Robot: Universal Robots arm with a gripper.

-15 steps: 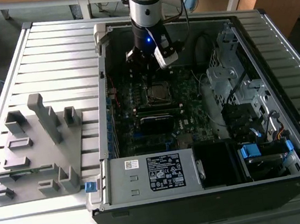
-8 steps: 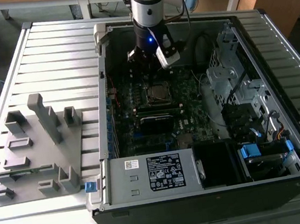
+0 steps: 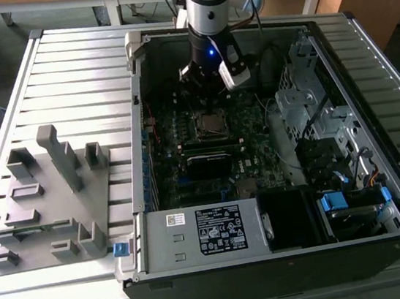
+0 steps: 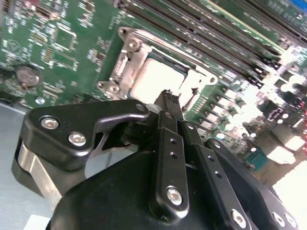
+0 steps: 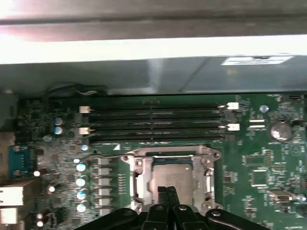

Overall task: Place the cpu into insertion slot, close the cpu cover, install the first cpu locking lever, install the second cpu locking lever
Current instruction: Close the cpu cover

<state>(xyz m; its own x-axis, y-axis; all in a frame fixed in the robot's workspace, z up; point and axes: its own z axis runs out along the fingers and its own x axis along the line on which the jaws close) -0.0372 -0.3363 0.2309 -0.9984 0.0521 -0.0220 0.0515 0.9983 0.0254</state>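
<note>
The gripper point(image 4: 169, 96) has its fingers pressed together, with nothing visible between them. The tips hang just over the near edge of the cpu point(image 4: 153, 79). The cpu lies flat in the slot point(image 3: 198, 126), and the cover point(image 5: 172, 153) looks to be down around it. In the exterior view the slot is at six o'clock from the gripper, close by. Beyond the cover run the long slots point(image 5: 153, 120), lying crosswise.

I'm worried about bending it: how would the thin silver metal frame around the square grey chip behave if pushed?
The thin silver metal frame looks like sheet metal: probably light, springy, apt to bend under off-centre force. Lying flat around the square grey chip, screws at its corners, it likely won't slide.
</note>
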